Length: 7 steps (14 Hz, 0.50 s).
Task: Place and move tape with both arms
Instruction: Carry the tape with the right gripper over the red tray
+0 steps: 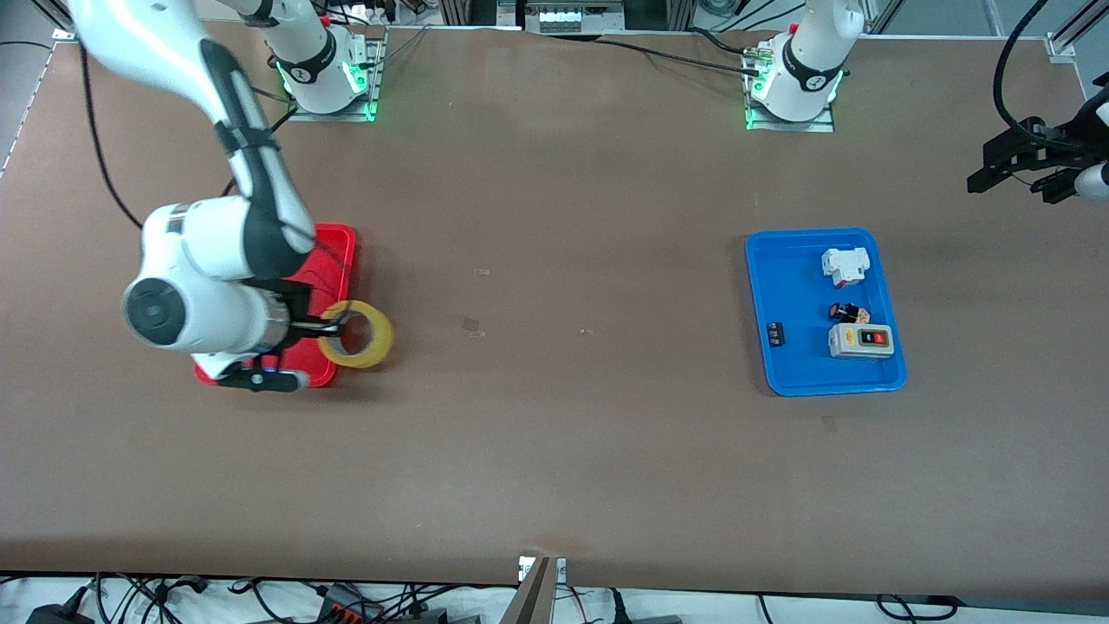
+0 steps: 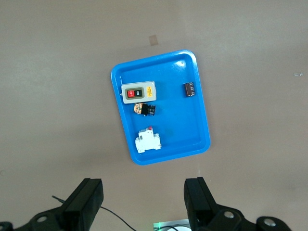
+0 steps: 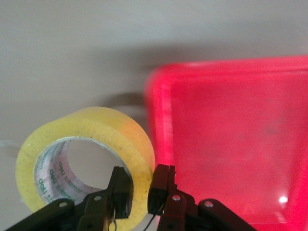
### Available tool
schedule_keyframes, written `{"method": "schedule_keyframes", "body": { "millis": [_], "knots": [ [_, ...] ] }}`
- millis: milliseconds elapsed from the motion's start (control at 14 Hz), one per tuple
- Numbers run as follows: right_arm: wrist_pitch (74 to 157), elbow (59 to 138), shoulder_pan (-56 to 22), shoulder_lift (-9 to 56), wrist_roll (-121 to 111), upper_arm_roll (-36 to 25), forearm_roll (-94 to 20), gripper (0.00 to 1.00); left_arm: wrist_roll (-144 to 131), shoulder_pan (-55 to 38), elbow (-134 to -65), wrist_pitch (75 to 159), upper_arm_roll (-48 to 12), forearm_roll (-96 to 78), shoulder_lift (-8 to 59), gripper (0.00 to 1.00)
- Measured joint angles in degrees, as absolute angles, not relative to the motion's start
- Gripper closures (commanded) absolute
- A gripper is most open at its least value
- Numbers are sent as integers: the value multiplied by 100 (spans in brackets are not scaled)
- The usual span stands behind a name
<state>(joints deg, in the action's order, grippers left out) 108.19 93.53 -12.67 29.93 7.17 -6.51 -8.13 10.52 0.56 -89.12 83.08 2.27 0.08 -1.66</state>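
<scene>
Four small electrical parts sit in a blue tray on the tabletop. Left pincer waits above, wide. Right pincer clamps the tape (one finger inside its hole) over a red tray's edge.

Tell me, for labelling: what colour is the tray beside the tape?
Red; it shows best in the front view, beside the yellow tape.

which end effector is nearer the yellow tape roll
Right. The right end effector is shut on the translucent yellow ring-shaped tape roll wall; the open left end effector waits over the table's left-arm end.
</scene>
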Motion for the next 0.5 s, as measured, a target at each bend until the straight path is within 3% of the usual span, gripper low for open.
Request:
{"method": "schedule_keyframes", "body": {
  "millis": [500],
  "knots": [
    [11188,10654,-1050,2197,-187,-1185,292,100,1052,53,-8937,8419,228,-86,-167,0]
  ]
}}
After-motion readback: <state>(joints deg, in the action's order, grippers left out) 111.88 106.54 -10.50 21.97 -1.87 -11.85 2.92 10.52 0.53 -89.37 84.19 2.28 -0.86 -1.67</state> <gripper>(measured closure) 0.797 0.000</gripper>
